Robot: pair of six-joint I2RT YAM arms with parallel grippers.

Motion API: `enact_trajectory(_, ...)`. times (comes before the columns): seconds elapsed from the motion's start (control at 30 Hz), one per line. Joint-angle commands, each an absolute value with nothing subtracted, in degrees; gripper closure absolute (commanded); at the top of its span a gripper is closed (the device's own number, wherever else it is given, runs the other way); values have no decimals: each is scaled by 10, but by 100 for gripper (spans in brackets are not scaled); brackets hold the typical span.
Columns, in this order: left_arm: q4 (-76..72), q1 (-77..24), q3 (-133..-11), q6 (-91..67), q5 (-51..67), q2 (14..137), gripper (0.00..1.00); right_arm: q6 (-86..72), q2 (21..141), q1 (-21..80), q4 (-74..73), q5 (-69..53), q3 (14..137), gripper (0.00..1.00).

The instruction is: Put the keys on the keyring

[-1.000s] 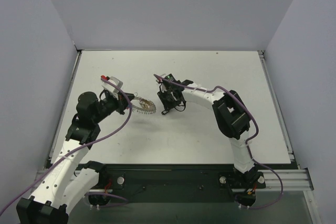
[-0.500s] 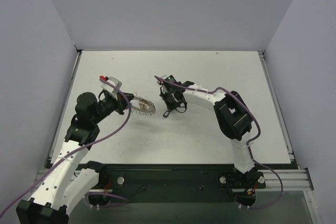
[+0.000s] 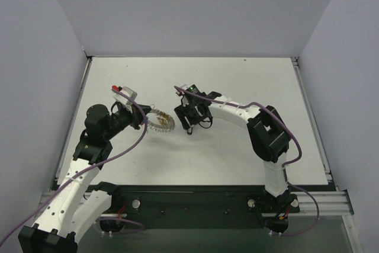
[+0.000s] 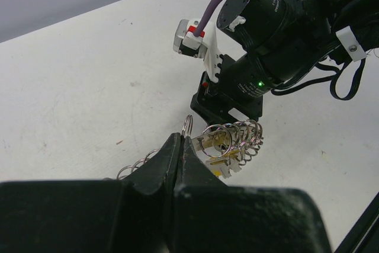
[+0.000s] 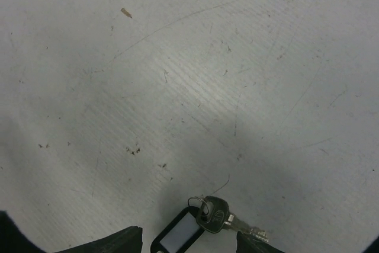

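My left gripper (image 4: 180, 144) is shut on a thin loop of the keyring (image 4: 232, 139), a silvery coiled ring held well above the table. A yellow-headed key (image 4: 224, 163) hangs from the coil. From above, the left gripper (image 3: 144, 120) and the keyring (image 3: 161, 121) sit left of centre. My right gripper (image 3: 185, 119) hovers close to the ring's right side. In the right wrist view it (image 5: 188, 240) is open, its fingertips (image 5: 121, 239) either side of a metal key (image 5: 217, 214). That key lies on the table and carries a black tag (image 5: 177, 233).
The white table (image 3: 237, 81) is walled by grey panels on three sides. The right arm's dark wrist and purple cable (image 4: 278, 34) fill the area just beyond the keyring. A small speck of debris (image 5: 126, 12) lies on the scratched tabletop.
The right gripper has shifted slightly left toward the keyring and its jaws have opened wider. The left arm and the ring have barely moved.
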State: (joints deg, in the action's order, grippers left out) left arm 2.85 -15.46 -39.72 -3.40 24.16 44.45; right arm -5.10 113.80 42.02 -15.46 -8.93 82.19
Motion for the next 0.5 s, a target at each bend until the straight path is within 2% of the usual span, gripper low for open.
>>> enact_trajectory(0.0, -8, -150, -415, -40, 238, 432, 100, -47, 1150, 426, -163, -66, 842, 36)
enact_trajectory(0.13, -7, -150, -415, -40, 237, 430, 100, -45, 1165, 426, -152, -69, 841, 37)
enact_trajectory(0.23, -6, -150, -416, -40, 236, 430, 100, -51, 1167, 426, -142, -73, 836, 42)
enact_trajectory(0.37, -6, -150, -415, -40, 238, 426, 100, -59, 1179, 427, -127, -59, 836, 57)
enact_trajectory(0.43, -5, -150, -414, -40, 238, 425, 100, -64, 1179, 427, -114, -55, 831, 60)
enact_trajectory(0.47, -5, -149, -413, -40, 238, 424, 100, -65, 1179, 428, -110, -53, 828, 69)
